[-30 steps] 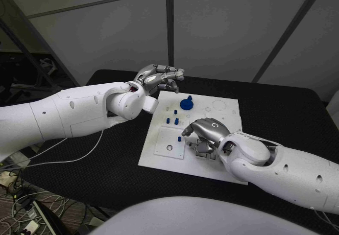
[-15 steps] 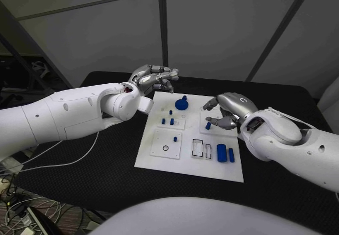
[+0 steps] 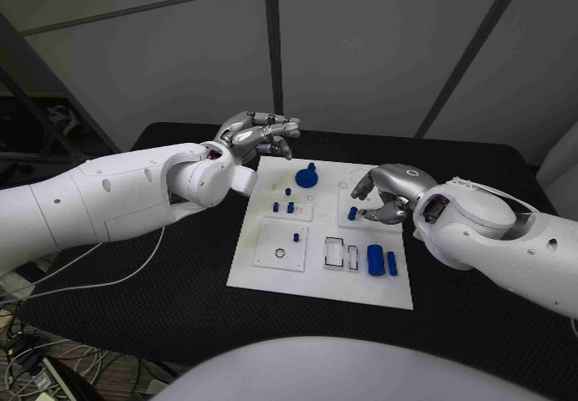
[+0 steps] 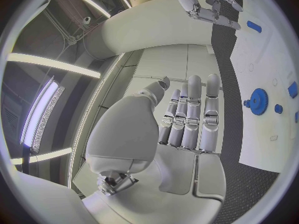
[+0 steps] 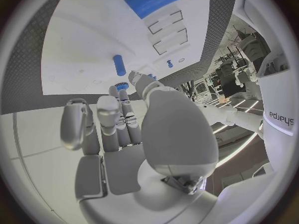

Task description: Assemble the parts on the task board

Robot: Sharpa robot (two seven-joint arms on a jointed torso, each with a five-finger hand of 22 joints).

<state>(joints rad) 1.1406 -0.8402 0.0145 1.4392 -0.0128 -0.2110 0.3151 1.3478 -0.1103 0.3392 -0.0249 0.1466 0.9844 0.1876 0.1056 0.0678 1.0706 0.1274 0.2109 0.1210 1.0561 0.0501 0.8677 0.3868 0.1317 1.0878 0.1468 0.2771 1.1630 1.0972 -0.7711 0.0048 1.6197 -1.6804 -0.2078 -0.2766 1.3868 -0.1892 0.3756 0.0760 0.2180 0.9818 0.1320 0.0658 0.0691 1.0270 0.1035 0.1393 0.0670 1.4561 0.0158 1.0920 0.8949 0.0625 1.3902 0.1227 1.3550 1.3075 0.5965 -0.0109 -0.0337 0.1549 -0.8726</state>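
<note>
The white task board (image 3: 316,276) lay in the middle of the black table (image 3: 482,184), with the blue parts spread over it. A blue gear (image 3: 307,176) stood near the far edge, a few small blue pegs (image 3: 283,205) stood just behind a square plate with a ring in it, and 2 blue bars (image 3: 383,260) lay side by side at the near right, just beside 2 rectangular slots (image 3: 342,253).

The right hand (image 3: 387,195) hung over the right half of the board with its fingers curled downward. A single upright blue peg (image 3: 353,213) stood just beside its fingertips; from the head view I could not tell whether the fingers touched it, and the right wrist view showed that peg (image 5: 119,64) standing apart from the fingers (image 5: 112,117), which appeared to hold nothing.

The left hand (image 3: 256,134) was raised beyond the board's far left corner, away from the parts. In the left wrist view its fingers (image 4: 193,112) lay straight and close together, holding nothing.

The main risk, as I judged it, lay with the upright peg: a curled finger coming in from the side could tip it over or knock it across the board before a grip formed. A low sweep toward the bars could also nudge them out of line with the slots.
</note>
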